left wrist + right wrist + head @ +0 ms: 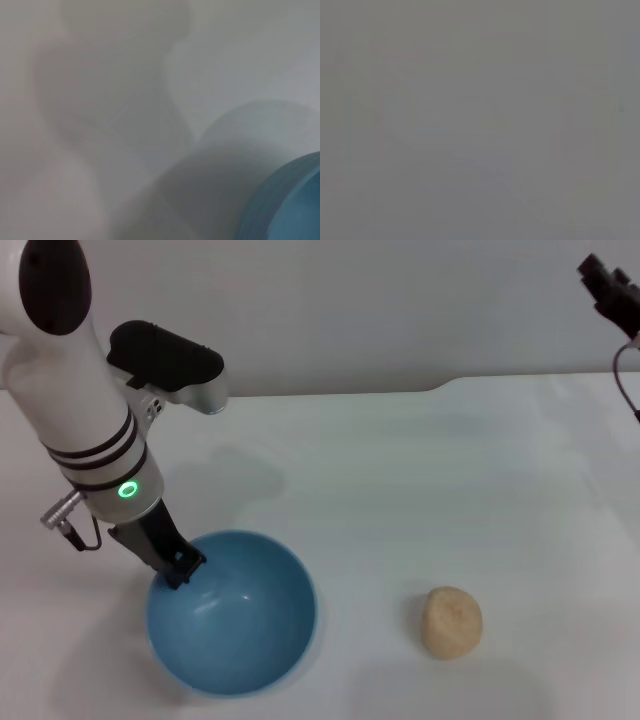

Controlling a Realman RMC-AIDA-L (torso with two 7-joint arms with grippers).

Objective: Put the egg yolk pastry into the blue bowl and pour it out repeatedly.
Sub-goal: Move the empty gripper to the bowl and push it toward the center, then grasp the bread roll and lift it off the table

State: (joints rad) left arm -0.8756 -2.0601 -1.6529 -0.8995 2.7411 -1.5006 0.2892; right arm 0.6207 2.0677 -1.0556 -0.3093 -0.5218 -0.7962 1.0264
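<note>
The blue bowl point(232, 612) sits at the front left of the white table, empty, with its glossy inside facing up and slightly to the right. My left gripper point(181, 567) is at the bowl's far-left rim and shut on it. The left wrist view shows only a slice of the blue bowl point(287, 207). The egg yolk pastry point(451, 621), a small tan ball, lies on the table to the right of the bowl, well apart from it. My right gripper point(608, 285) hangs high at the far right, away from both.
The white table point(400, 470) runs back to a pale wall. A thin cable point(624, 380) hangs below the right arm at the right edge. The right wrist view is a plain grey field with nothing to make out.
</note>
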